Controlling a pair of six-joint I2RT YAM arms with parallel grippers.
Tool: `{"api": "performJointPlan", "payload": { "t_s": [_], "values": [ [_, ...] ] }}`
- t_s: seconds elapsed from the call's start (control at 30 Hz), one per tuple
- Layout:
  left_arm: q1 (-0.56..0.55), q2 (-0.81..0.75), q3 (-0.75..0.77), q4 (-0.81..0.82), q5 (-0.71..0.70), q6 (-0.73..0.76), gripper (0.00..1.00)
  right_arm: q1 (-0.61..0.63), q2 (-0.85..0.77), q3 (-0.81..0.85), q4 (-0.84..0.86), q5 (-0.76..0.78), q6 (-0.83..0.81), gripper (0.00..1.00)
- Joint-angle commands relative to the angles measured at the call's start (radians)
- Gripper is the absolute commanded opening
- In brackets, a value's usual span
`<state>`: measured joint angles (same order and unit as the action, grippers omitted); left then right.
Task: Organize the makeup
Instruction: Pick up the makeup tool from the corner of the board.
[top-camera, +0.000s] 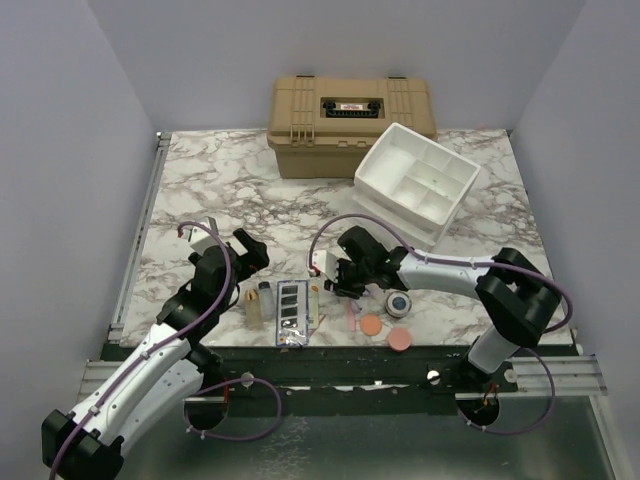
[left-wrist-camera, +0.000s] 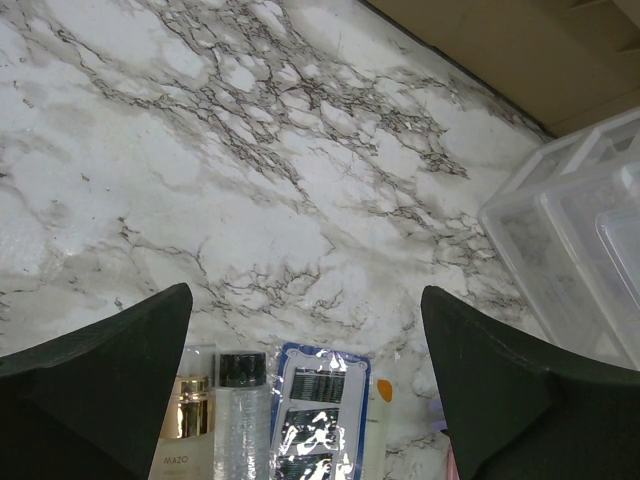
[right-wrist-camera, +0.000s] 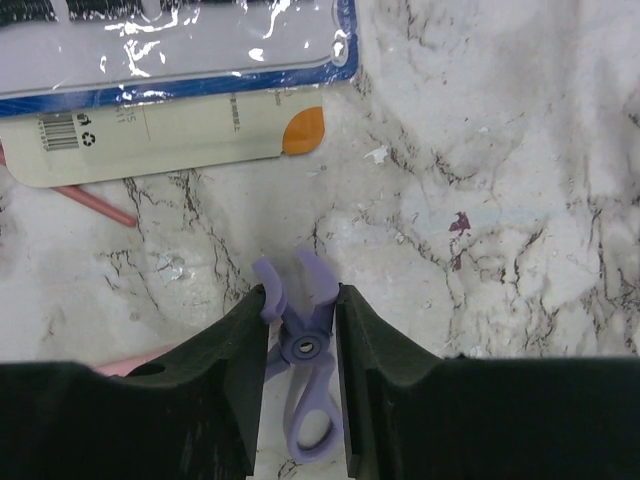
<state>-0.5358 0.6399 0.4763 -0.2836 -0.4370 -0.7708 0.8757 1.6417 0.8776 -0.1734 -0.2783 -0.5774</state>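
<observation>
The left gripper (top-camera: 247, 254) hung over the marble table (top-camera: 200, 190) with its fingers spread wide, holding nothing. Nearer the front edge, two small clear bottles (top-camera: 259, 302) lay side by side, just beside a flat dark blister card (top-camera: 292, 310). Right of the card, the right gripper (right-wrist-camera: 300, 300) was partly open around the purple curler (right-wrist-camera: 312, 415) (its pivot sat between the pads); whether the curler touched the marble could not be told. Further right lay a pink tube (top-camera: 351, 318), an orange disc (top-camera: 371, 325), a pink disc (top-camera: 400, 339) and a round dark jar (top-camera: 398, 302). The white organizer (top-camera: 415, 185) and tan case (top-camera: 350, 120) stood at the back.
</observation>
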Motion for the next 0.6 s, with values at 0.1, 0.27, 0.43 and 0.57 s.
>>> {"api": "performJointPlan", "payload": {
  "t_s": [0.1, 0.27, 0.43, 0.57],
  "values": [
    [0.007, -0.007, -0.008, -0.019, 0.009, -0.012, 0.99, -0.002, -0.096, 0.069, -0.036, -0.007, -0.011, 0.34],
    [0.006, -0.004, -0.009, -0.02, 0.009, -0.013, 0.99, -0.001, -0.182, 0.105, -0.07, -0.036, 0.016, 0.34],
    [0.007, 0.004, -0.009, -0.018, 0.01, -0.01, 0.99, -0.001, -0.29, 0.102, -0.048, -0.096, 0.034, 0.34],
    [0.008, 0.001, -0.011, -0.018, 0.012, -0.011, 0.99, -0.001, -0.357, 0.109, -0.032, -0.14, 0.06, 0.34]
  ]
}}
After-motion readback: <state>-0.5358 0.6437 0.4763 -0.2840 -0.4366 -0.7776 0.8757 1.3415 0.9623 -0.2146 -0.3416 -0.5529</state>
